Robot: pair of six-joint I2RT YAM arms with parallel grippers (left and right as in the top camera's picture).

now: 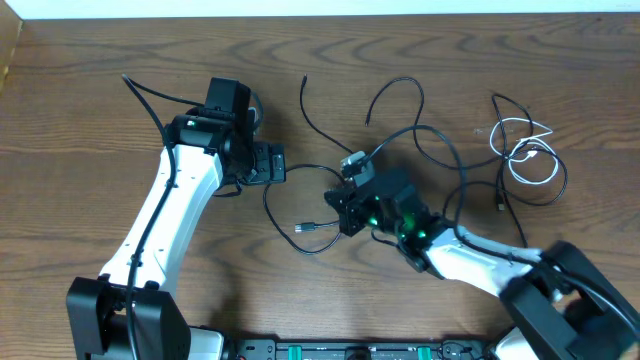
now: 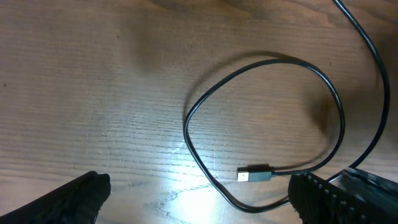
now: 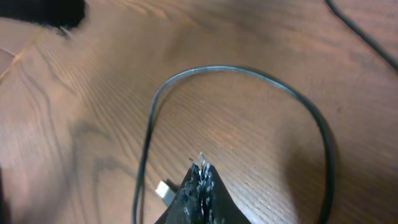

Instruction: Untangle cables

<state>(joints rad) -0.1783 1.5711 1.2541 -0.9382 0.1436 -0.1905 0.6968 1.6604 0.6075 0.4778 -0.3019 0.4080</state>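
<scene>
Right end effector (image 3: 200,182), fingers pressed together, sits inside a black cable loop (image 3: 217,68) on the worktop (image 3: 74,93). Its tip is just beside the USB plug (image 3: 164,190), probably to pinch that free end and draw it out; any grip is hidden. Left end effector (image 2: 200,186) hovers above the same loop, fingers spread wide, ready to help. White cable (image 1: 530,150) lies well to the right of the right end effector.

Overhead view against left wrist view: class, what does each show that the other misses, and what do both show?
Only overhead: the left arm, the right arm, the white cable at the right and more black cables across the table. Only left wrist: the plug with its metal tip in detail, framed by the open left pincer. Both: the black cable loop ending in that plug.
</scene>
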